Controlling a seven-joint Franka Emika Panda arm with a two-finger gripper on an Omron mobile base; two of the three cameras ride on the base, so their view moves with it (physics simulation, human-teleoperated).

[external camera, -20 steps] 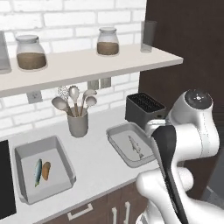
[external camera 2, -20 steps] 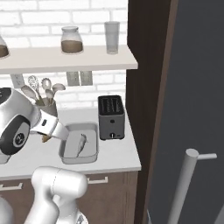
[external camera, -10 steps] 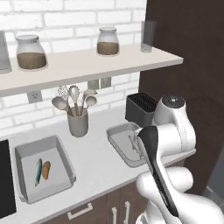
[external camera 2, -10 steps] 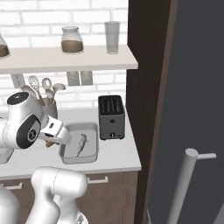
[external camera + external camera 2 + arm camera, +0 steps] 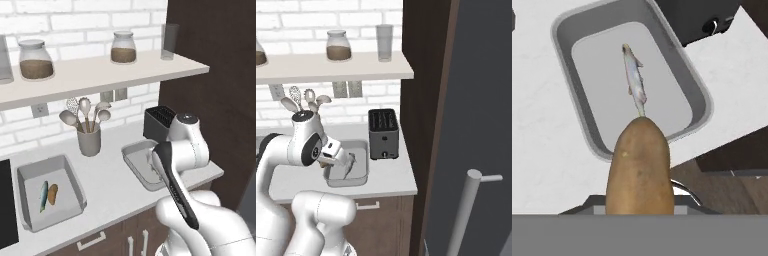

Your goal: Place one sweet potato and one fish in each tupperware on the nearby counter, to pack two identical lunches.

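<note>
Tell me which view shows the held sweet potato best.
The hand view: the sweet potato fills the foreground, in the pincer, near the tupperware with its fish. In both base views the arm blocks all or most of it.

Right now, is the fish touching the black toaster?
Apart. The hand view shows the fish lying inside the tupperware, whose wall separates it from the toaster.

White arm, dark joints

The arm (image 5: 187, 150) is built of smooth, rounded glossy white shells, with a long black band running down one link and a dark grey round cap on top of the upper joint (a dark ring shows on the same joint from the other side), over a bulbous white lower body.
</note>
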